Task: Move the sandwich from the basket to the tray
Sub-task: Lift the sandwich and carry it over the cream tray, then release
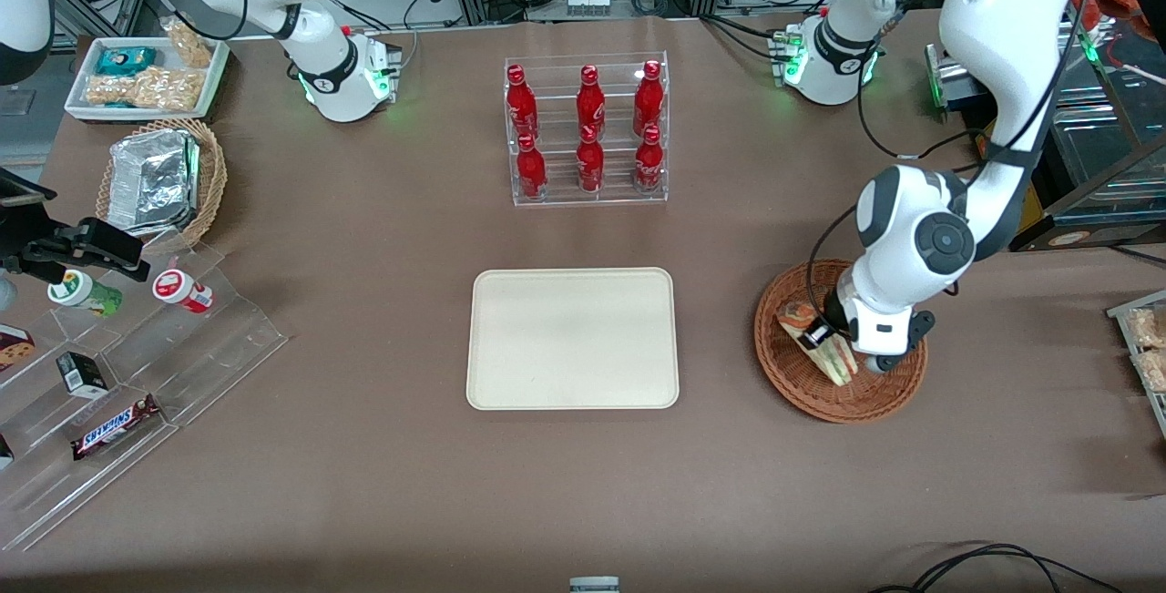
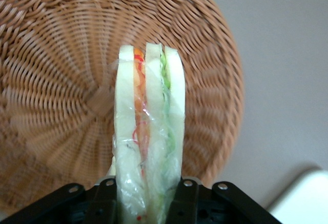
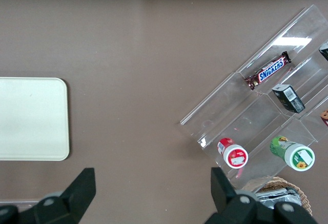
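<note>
Small triangular wedge sandwich (image 2: 148,131) of white bread with green and red-pink filling, clear-wrapped, clamped on edge between the black fingers (image 2: 187,198) of the left arm's two-finger gripper (image 1: 843,347), bread faces pressed by the pads, filling layers running straight out from the jaws. Held over the round shallow reddish-brown wicker basket (image 1: 811,388); whether lifted free of the weave or just resting on it, not decidable from either view. Long axis of the wedge in the front view running from about 10 o'clock to 4 o'clock, across the basket's middle. Plain cream-beige rectangular flat tray (image 1: 572,338) with rounded corners lying at roughly 9 o'clock from the basket, well apart, bare brown table (image 1: 720,447) between them; coming carry judged as a lift followed by a sideways travel toward the parked arm's end. Tray's long side set roughly toward 3 o'clock, leaving ample room for the wedge in any orientation. Wrist view: grip and layered edge plain, plus a pale corner probably of the tray. Front view: basket-to-tray spacing, with the grip largely hidden by the wrist. Clear acrylic rack of red bottles (image 1: 588,130) at 12 o'clock from the tray, off the likely path.
</note>
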You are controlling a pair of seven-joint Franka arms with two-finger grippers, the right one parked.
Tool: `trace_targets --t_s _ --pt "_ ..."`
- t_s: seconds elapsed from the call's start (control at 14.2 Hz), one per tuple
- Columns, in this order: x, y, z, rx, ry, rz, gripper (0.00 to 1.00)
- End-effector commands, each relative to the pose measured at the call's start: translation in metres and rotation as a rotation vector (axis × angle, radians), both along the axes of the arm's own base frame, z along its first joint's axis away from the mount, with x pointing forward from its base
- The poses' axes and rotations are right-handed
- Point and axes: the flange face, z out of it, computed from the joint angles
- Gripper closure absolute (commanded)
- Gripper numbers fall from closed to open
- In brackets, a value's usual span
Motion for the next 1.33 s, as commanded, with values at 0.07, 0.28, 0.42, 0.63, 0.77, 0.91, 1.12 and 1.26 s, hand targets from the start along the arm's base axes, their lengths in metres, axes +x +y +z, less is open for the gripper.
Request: trace_targets --t_s 0.07,0.28,0.42,0.63,0.77,0.91,1.12,1.26 --pt "0.001 -0.071 0.085 0.069 0.092 -0.110 0.91" --pt "0.000 -0.128 0.092 0.132 0.125 -0.258 0.87" --pt "-0.010 -0.172 0.070 0.125 0.133 -0.379 0.92" --pt "-0.017 -0.239 0.042 0.062 0.136 -0.580 0.92" --pt "-0.019 -0.297 0.043 -0.010 0.102 -0.629 0.91" --pt "-0.033 -0.339 0.012 -0.034 0.101 -0.677 0.90" --pt "-0.040 -0.355 -0.023 -0.054 0.085 -0.698 0.83" --pt "-0.049 -0.373 -0.040 -0.075 0.062 -0.708 0.58"
